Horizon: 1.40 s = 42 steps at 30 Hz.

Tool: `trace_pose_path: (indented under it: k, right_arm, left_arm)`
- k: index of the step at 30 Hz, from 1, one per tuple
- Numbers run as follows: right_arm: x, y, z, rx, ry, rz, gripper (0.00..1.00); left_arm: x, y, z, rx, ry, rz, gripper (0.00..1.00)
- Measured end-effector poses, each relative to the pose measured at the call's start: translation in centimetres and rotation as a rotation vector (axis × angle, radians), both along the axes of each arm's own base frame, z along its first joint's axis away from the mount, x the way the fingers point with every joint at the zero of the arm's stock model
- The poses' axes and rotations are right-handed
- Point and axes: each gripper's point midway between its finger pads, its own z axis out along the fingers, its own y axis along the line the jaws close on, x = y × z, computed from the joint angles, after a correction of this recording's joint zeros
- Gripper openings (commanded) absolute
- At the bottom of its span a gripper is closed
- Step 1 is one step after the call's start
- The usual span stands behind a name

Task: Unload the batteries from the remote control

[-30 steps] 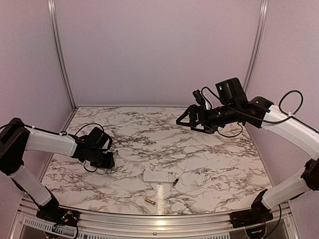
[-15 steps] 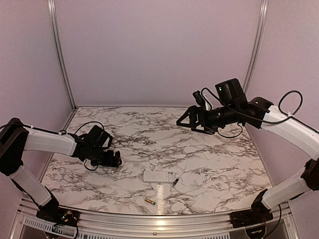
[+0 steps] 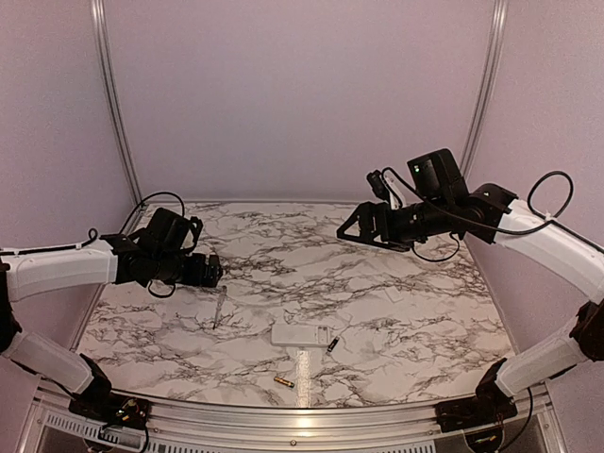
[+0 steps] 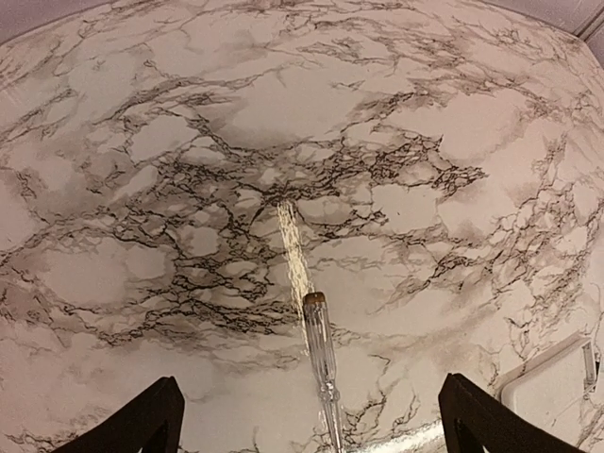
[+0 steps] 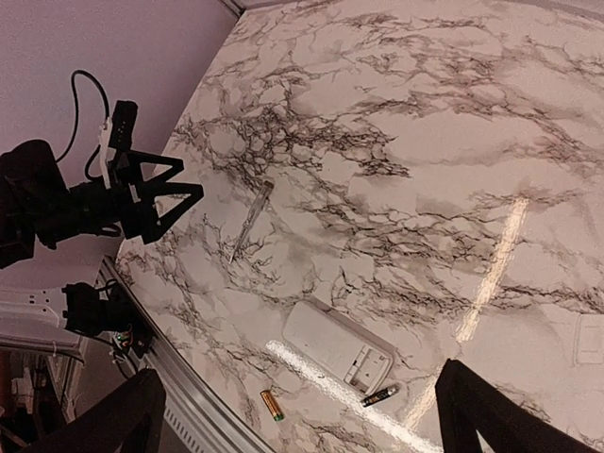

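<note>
Golden-orange battery (image 3: pixel 283 382): a tiny cylinder, laid nearest the front edge of the marble-patterned tabletop (image 3: pixel 283 255).
Slim white plastic remote control (image 3: pixel 300 335): laid flat just behind it.
Dark battery with gold end (image 3: pixel 333 345): laid just beside the remote's right end.
Thin screwdriver with a clear handle: laid to the left, beneath the left gripper.
Left gripper (image 3: pixel 209 273): jaws spread apart, nothing held.
Right gripper (image 3: pixel 344 229): raised at far right, jaws spread apart, nothing held.

The desk (image 3: pixel 283 255) looks like glossy marble-patterned laminate; the remote control (image 5: pixel 335 345) is smooth white plastic; the screwdriver (image 4: pixel 318 344) is shiny.
</note>
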Motion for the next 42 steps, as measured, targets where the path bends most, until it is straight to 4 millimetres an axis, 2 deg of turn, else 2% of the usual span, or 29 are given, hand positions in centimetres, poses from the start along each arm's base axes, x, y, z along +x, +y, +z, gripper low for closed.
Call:
trace_pose_path:
  k: [6,13,15,20,23,27,30,33,36,39,42]
  right_arm:
    - [0.8,-0.8,0.5,-0.039,-0.071,-0.030,0.98]
    - [1.2,-2.7,5.2,-0.011,-0.307,-0.077,0.98]
    - [1.1,-3.4,5.9,-0.005,-0.375,-0.091,0.98]
    - [1.1,-4.9,5.8,-0.025,-0.531,-0.116,0.98]
    - [1.6,-6.0,5.3,-0.081,-0.625,-0.148,0.98]
    - [3.5,-8.5,5.0,-0.204,-0.712,-0.275,0.98]
    - [5.3,-10.7,2.9,-0.310,-0.725,-0.359,0.98]
    - [7.2,-13.7,-1.1,-0.409,-0.663,-0.429,0.98]
    - [8.7,-17.7,-5.3,-0.471,-0.572,-0.526,0.98]
    - [9.0,-21.4,-8.0,-0.486,-0.543,-0.626,0.98]
    - [8.4,-24.8,-10.5,-0.486,-0.543,-0.722,0.98]
  left_arm:
    - [2.6,2.6,5.6,0.064,-0.183,0.035,0.99]
    - [4.6,6.9,8.9,0.164,-0.333,0.099,0.99]
    - [4.7,8.1,9.6,0.179,-0.388,0.111,0.99]
    - [5.7,11.6,10.1,0.186,-0.463,0.196,0.99]
    - [6.4,14.2,9.5,0.184,-0.478,0.270,0.99]
    - [6.4,16.9,7.8,0.159,-0.493,0.355,0.99]
    - [6.0,18.8,6.4,0.134,-0.512,0.418,0.99]
    - [5.8,20.1,5.5,0.125,-0.536,0.457,0.99]
    - [6.2,20.3,5.6,0.124,-0.581,0.462,0.99]
    - [6.5,20.3,5.6,0.123,-0.630,0.459,0.99]
    - [6.8,20.5,5.3,0.124,-0.663,0.463,0.99]
